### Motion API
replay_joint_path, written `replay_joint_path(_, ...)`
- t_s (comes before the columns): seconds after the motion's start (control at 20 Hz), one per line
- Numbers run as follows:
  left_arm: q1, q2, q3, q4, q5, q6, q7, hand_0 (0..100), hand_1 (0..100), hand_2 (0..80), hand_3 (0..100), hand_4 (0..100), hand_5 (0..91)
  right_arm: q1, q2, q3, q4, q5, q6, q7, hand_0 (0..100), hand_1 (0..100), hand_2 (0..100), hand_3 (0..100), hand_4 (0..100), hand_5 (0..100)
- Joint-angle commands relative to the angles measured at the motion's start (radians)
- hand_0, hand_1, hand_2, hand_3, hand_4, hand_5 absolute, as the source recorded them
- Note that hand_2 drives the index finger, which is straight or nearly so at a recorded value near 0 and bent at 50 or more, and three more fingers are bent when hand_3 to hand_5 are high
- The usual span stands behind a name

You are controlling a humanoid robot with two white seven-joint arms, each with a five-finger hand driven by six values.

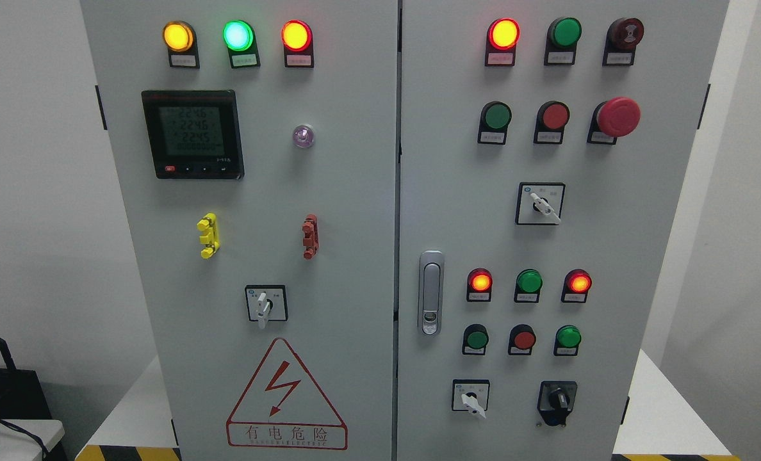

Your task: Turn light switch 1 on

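Observation:
A grey electrical cabinet with two doors fills the head view. The right door (643, 256) carries rows of buttons and lamps: a lit red lamp (503, 33), a green button (496, 116), a red button (555, 116), a red mushroom stop button (617, 116). Lower down are a lit red lamp (480, 281), a green lamp (529, 281), a lit red lamp (578, 282), then a green button (476, 339), a red button (523, 339) and a green button (568, 337). I cannot tell which one is switch 1. Neither of my hands is in view.
The left door has lit yellow (178, 36), green (238, 35) and red (296, 35) lamps, a digital meter (193, 134), a rotary selector (264, 306) and a high-voltage warning sign (286, 397). The right door has selectors (542, 205), (471, 398), (556, 401) and a door handle (430, 292).

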Motion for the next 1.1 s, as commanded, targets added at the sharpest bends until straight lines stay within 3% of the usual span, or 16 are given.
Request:
replay_joint_path(0.0, 0.0, 0.0, -0.01, 0.004, 0.0, 0.0, 0.001, 41, 0, 0.0, 0, 1, 0.0, 0.0, 0.0, 0.0, 0.0, -0.017, -0.001, -0.001, 12, 39, 0, 0, 0, 0)
replay_joint_path(1.05, 0.0, 0.001, -0.007, 0.001, -0.003, -0.012, 0.008, 40, 0, 0.0, 0, 1, 0.0, 0.0, 0.0, 0.0, 0.0, -0.017, -0.001, -0.001, 12, 39, 0, 0, 0, 0)
